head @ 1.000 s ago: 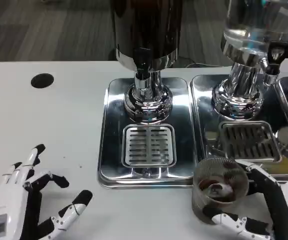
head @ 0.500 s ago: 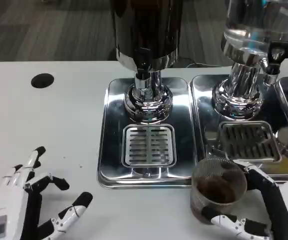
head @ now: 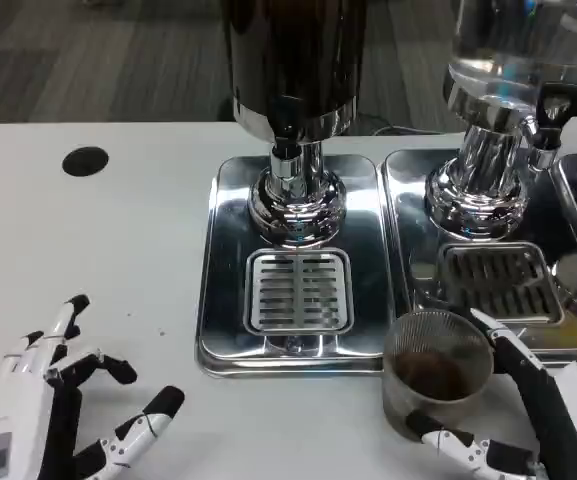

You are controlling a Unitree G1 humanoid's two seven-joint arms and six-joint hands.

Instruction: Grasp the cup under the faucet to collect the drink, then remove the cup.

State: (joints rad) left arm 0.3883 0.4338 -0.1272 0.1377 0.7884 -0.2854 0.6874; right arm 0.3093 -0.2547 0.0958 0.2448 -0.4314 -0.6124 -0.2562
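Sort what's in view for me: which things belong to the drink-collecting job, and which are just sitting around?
Part of the job:
- cup, holding dark drink, on the table in front of the trays
- right hand, fingers around the cup
- dark dispenser with its faucet
- drip tray beneath it

Just about:
- left hand, fingers apart above the table
- clear dispenser
- black hole in the tabletop

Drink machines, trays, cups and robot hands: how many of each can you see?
Drink machines: 2 (dark one, clear one)
Drip trays: 2 (middle, right)
Cups: 1
Robot hands: 2 (left, right)
Total: 7
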